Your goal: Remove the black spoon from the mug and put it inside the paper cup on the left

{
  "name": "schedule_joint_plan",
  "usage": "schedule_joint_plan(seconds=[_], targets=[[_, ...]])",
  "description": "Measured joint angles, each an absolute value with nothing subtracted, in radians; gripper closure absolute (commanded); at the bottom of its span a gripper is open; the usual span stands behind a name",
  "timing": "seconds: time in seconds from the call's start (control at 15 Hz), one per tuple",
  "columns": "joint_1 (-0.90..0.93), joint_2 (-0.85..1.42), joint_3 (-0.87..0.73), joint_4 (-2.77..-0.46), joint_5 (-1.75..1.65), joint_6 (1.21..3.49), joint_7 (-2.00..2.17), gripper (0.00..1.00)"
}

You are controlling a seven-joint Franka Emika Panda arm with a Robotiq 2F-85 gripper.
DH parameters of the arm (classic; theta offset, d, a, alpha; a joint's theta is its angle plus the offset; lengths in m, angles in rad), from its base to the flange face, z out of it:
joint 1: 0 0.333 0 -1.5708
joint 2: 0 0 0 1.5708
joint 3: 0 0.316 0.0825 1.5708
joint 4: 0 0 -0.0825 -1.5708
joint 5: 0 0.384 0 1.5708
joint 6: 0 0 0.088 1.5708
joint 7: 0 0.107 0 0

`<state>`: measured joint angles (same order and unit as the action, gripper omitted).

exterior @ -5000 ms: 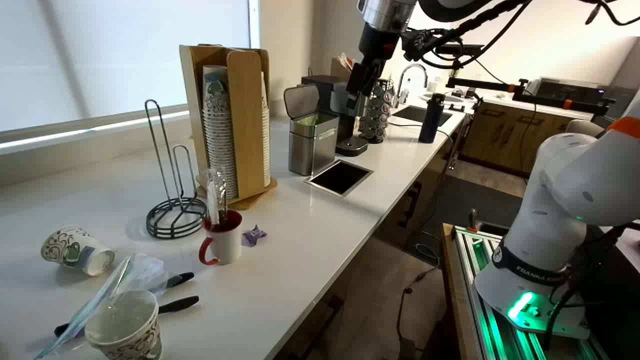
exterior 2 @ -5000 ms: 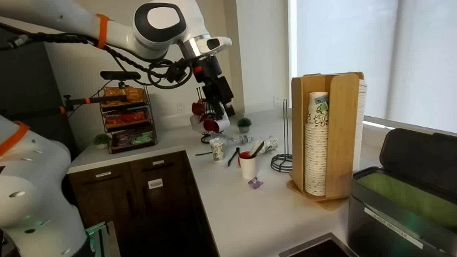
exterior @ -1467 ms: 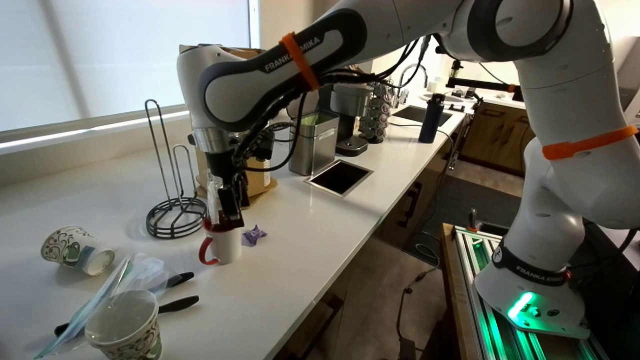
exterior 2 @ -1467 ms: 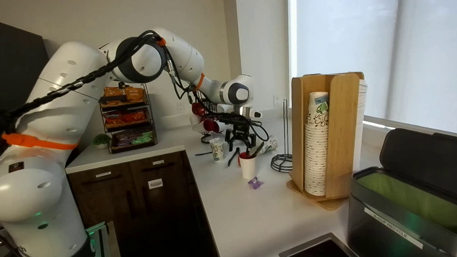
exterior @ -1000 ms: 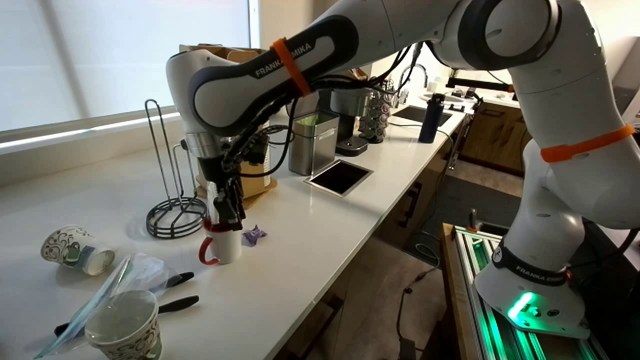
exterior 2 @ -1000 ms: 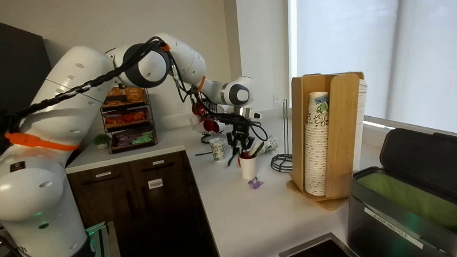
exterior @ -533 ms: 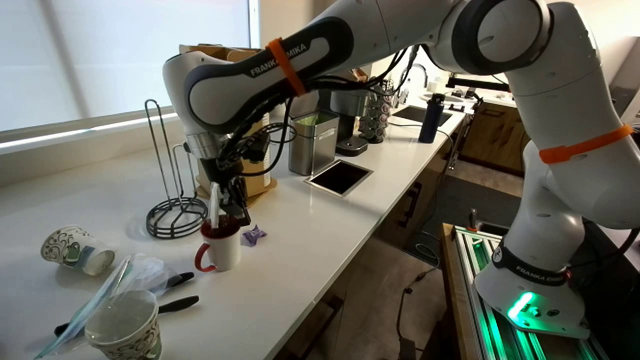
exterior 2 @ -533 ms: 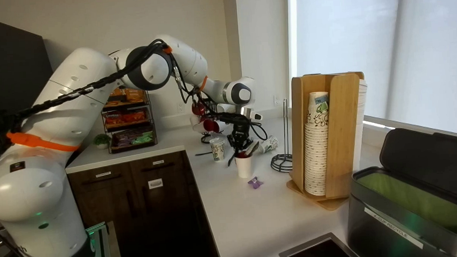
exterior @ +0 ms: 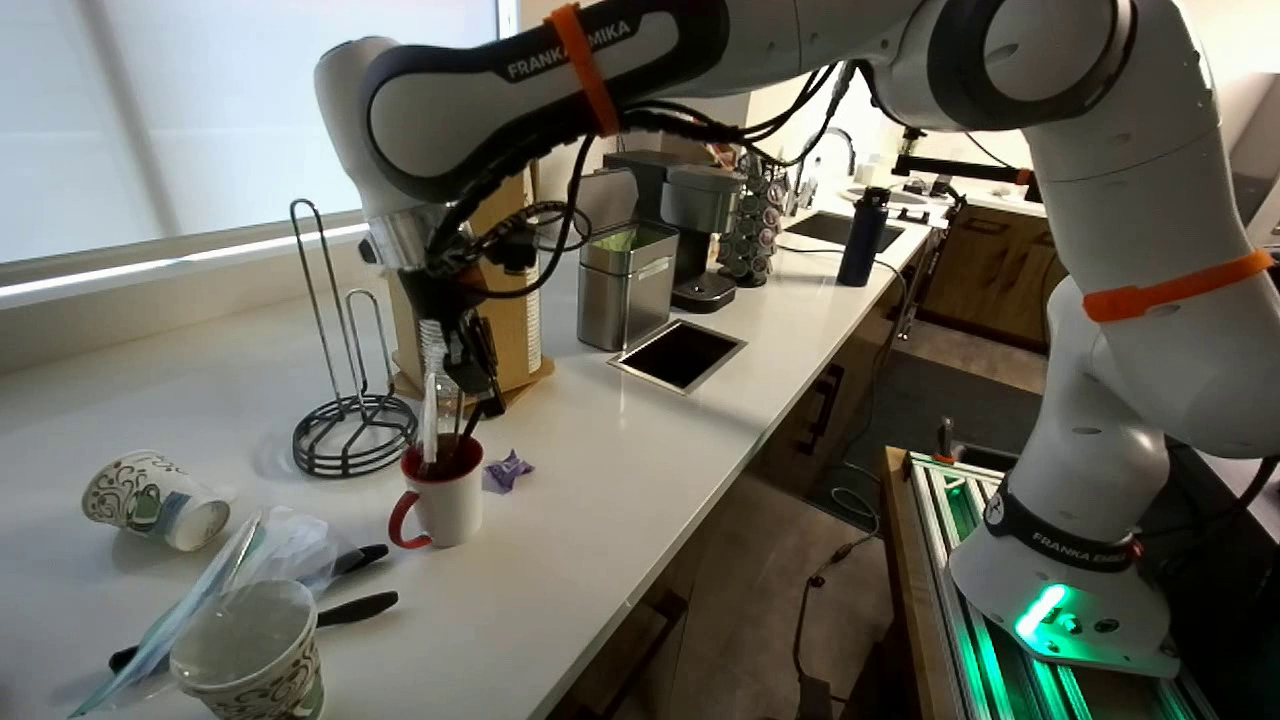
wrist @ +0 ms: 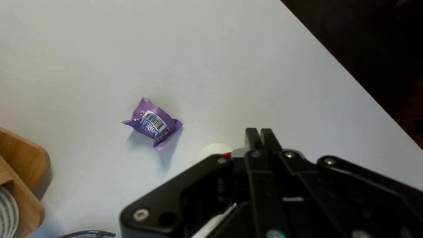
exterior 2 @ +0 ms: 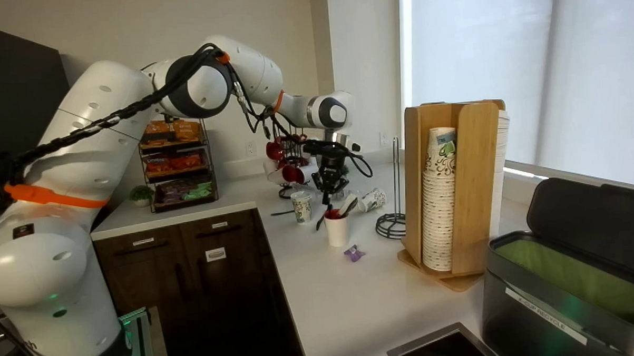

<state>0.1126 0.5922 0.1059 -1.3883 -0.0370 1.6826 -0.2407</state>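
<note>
One gripper [wrist: 260, 134], its fingers all but together, pinches the black spoon [exterior: 472, 422] above the rim of the mug [exterior: 455, 510]; half a second ago those fingertips were down at the rim, so they sit higher now. The spoon's lower part is inside the mug, leaning, along with at least one pale utensil [exterior: 429, 420] in clear wrap. Just beside the mug lies one purple sweet [wrist: 153, 124]. Farther out come two black handles [exterior: 360, 607], one clear wrapper [exterior: 290, 540], one patterned cup [exterior: 130, 495] on its side and one upright paper cup [exterior: 275, 690]; what that last one contains, I can't fairly tell at this angle. In an exterior view, one wooden rack [exterior 2: 478, 193] holds stacked cups [exterior 2: 438, 216]
</note>
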Motion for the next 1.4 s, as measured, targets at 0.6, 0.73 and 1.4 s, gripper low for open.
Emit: schedule_joint_plan(seconds=[0.6,0.73,1.4], targets=[[0.093,0.466,0.144,-1.39,-0.028,1.682,-0.458,0.99],[0.094,0.465,0.168,-1.379,-0.027,1.682,-0.534,0.99],[0.099,0.475,0.187,-1.352,-0.028,1.68,-0.609,0.99]])
